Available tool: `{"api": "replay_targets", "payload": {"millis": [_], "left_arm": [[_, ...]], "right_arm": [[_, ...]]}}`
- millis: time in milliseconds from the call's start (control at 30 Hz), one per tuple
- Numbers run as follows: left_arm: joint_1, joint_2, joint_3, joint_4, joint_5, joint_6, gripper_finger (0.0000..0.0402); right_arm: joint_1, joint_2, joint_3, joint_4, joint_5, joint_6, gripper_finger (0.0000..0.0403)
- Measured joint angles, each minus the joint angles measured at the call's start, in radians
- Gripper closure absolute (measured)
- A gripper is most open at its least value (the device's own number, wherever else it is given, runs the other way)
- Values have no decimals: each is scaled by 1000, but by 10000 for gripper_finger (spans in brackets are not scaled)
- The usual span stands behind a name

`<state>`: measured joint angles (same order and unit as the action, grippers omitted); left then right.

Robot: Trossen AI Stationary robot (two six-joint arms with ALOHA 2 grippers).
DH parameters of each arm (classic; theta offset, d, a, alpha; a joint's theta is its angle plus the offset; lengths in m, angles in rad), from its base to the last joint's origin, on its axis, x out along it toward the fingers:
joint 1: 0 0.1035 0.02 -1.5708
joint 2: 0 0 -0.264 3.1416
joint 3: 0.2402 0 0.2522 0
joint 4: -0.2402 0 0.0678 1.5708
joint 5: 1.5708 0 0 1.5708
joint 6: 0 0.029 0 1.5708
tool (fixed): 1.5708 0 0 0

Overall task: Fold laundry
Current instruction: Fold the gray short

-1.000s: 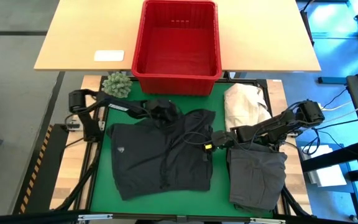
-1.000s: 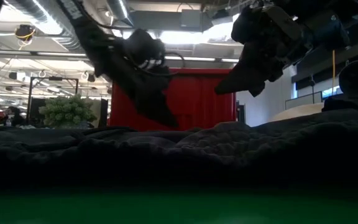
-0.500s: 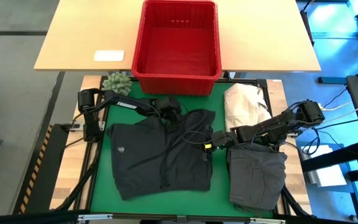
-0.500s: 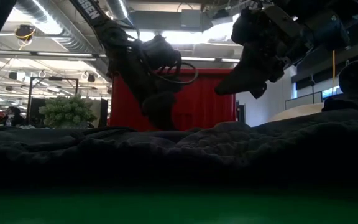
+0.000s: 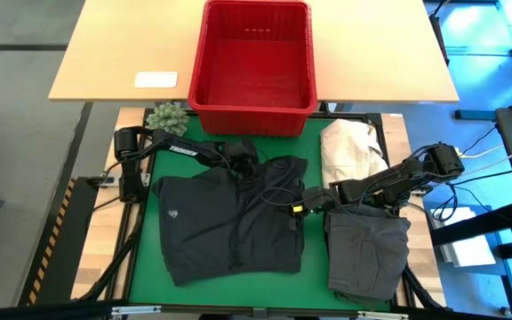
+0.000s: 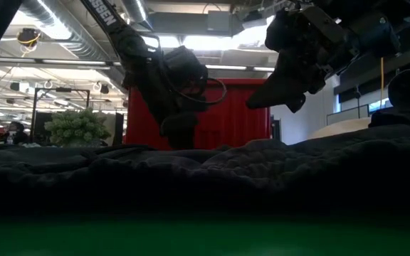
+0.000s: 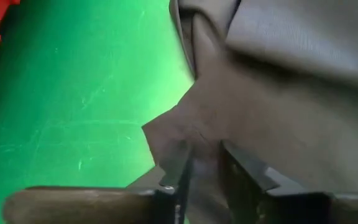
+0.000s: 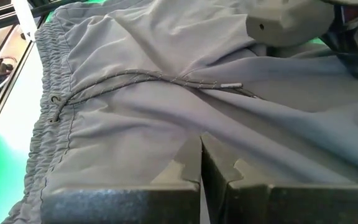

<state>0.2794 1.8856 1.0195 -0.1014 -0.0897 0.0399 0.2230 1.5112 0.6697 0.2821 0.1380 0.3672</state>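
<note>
Taking the basket (image 5: 252, 58) as the landmark: sitting at the near edge of the far tabletop (image 5: 114, 53), partly overhanging the mat (image 5: 145, 258). Lying left of the basket on that tabletop, well apart: a small flat card (image 5: 156, 79). Standing just beside the basket's near left corner: a small plant (image 5: 166, 119). Spreading over the mat just in front of the basket: a wide garment (image 5: 229, 222). Lying in front of the basket's near right corner: a cloth heap (image 5: 348, 149). Lying further forward and to the right, beyond that heap: a second garment (image 5: 367, 253), a strip of bare mat away from the wide one.
</note>
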Motion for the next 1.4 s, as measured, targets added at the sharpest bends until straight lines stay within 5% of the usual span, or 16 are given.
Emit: {"api": "replay_targets", "payload": {"millis": [233, 667, 967, 1233, 1400], "left_arm": [[-10, -5, 0, 9, -83, 24, 398], [-80, -160, 0, -81, -365, 49, 401], [-61, -159, -1, -240, -564, -11, 401], [-58, -162, -1, -131, -332, 31, 401], [-57, -195, -1, -88, -312, 16, 380]], "right_arm": [[0, 0, 0, -4, -10, 0, 403], [0, 0, 0, -107, 1, 33, 403], [0, 0, 0, -200, -94, 60, 403], [0, 0, 0, -228, -87, 77, 403], [0, 0, 0, -227, -87, 78, 403]]}}
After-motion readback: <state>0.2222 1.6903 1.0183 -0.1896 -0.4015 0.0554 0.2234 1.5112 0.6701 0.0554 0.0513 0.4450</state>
